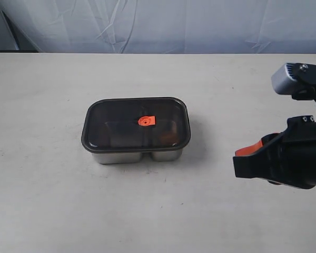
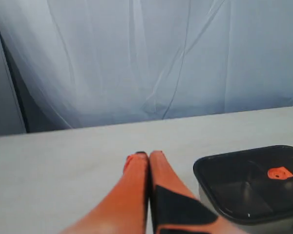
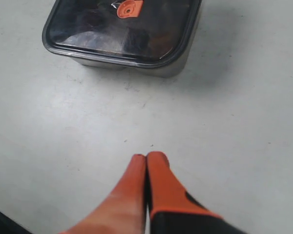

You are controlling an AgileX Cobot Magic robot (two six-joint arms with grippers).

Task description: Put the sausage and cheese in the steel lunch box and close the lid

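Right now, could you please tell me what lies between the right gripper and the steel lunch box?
Nothing: the right wrist view shows only bare table between the shut right gripper and the steel lunch box, whose lid is on.

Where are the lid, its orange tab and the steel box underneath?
lid (image 1: pixel 113 126), exterior view, dark top left of centre.
orange tab (image 1: pixel 146 121), exterior view, its middle.
steel lunch box (image 1: pixel 118 156), exterior view, front wall below lid.

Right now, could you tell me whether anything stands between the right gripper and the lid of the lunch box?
Nothing visible does. Only bare table lies between the shut right gripper and the lid, which already sits on the steel lunch box.
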